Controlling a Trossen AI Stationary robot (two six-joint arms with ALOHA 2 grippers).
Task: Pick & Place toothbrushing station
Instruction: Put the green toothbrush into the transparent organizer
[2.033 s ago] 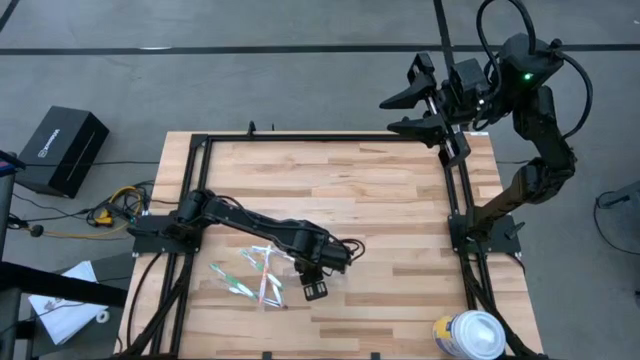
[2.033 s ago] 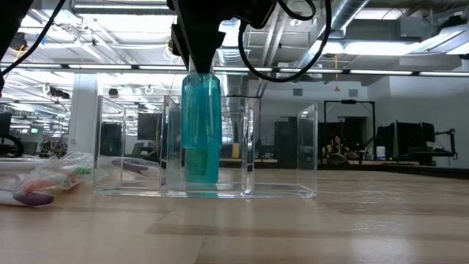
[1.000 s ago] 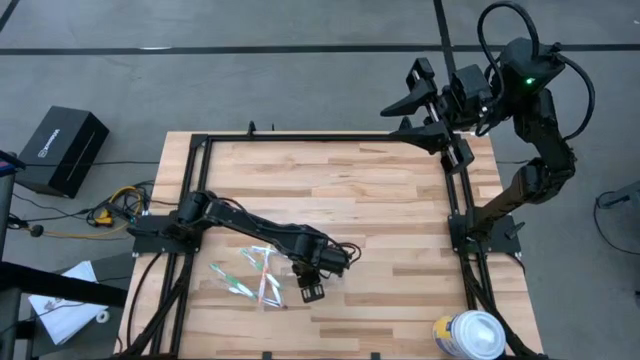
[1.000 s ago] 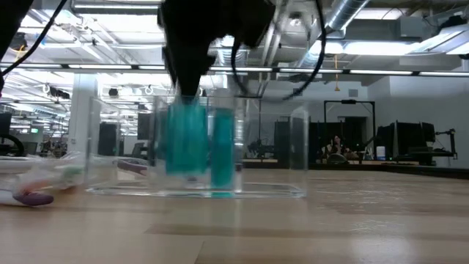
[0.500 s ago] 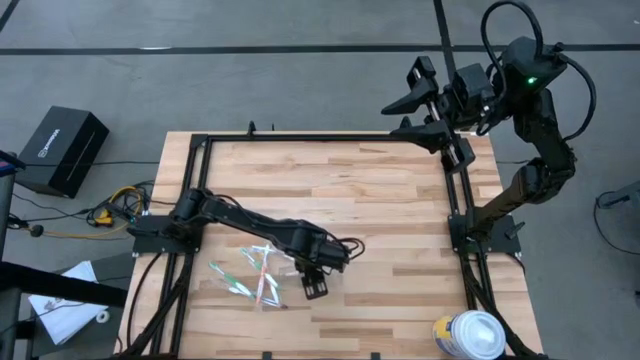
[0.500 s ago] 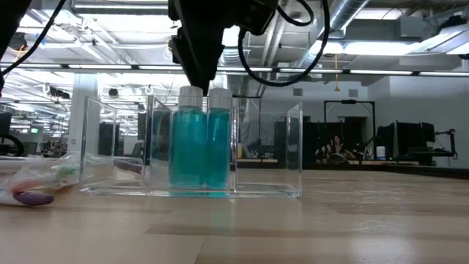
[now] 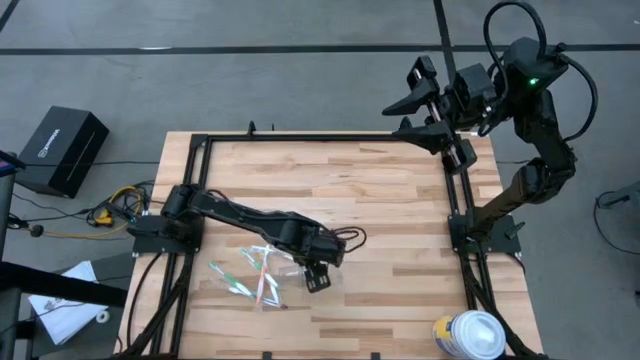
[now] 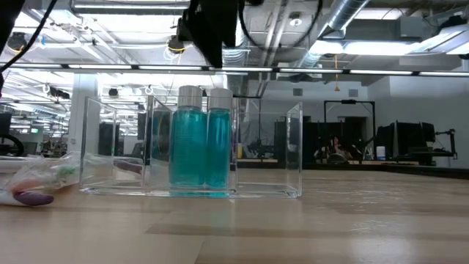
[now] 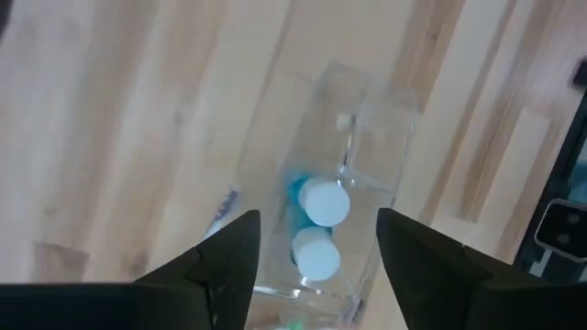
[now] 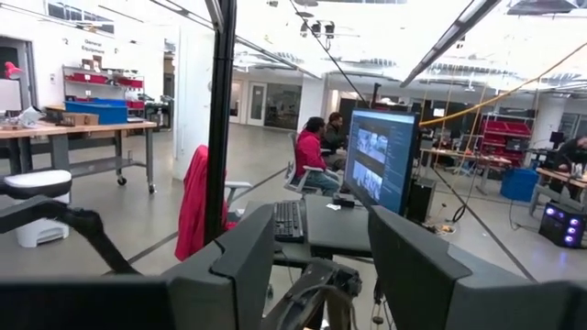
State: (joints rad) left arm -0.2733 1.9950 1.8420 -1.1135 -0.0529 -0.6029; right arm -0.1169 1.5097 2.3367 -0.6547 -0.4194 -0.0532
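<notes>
Two teal tubes (image 8: 199, 139) stand upright, touching, in a compartment of the clear holder (image 8: 192, 147), near the surface's (image 7: 400, 220) six o'clock edge. Left tool (image 9: 315, 247) hangs above them, part open, empty. Advice: lift straight up, clear of the caps. Toothbrushes (image 7: 245, 280) lie at nine o'clock. Right tool (image 7: 420, 100) waits at one o'clock, part open, empty. No legible writing.

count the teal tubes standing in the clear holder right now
2. Both teal tubes stand upright side by side in one compartment of the clear holder, directly under the open left gripper. Others may lie hidden in the toothbrush pile.
</notes>
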